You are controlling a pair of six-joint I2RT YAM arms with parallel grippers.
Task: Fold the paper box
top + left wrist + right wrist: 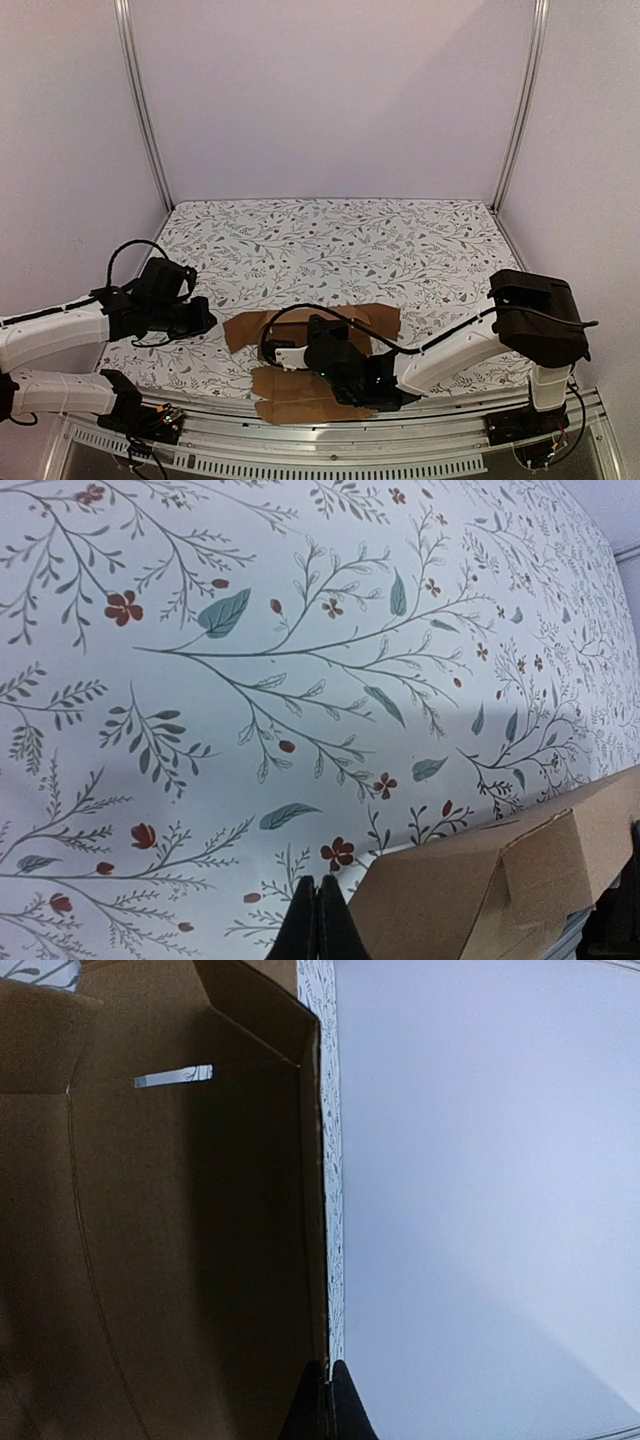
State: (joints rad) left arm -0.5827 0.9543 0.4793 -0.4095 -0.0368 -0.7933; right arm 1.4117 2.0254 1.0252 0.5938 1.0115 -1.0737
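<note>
A worktop [330, 230] covered in white cloth printed with grey twigs and small red flowers was seen filling the floor of a white-walled enclosure. A plain brown cardboard paper box [300, 398] was found at the near middle of the worktop, standing open, with flaps spread left, right and toward the front edge. Its centre was covered by the right arm [450, 350], which was reached in low from the right. In the left wrist view a part of the paper box [480, 890] was seen raised and creased at lower right. In the right wrist view a cardboard panel [180, 1260] was seen filling the left half, with one wall stood up along its edge.

The left arm [50, 335] was held low at the left side. The left end effector [205, 318] was seen just left of the box, apart from it, with its fingertips [318, 920] pressed together on nothing. The right end effector [278, 352] was placed over the box's middle, with its fingertips [328, 1405] pressed together at the edge of the raised wall; whether cardboard was pinched between them could not be told.

A narrow slot [175, 1076] was seen cut in the panel.
</note>
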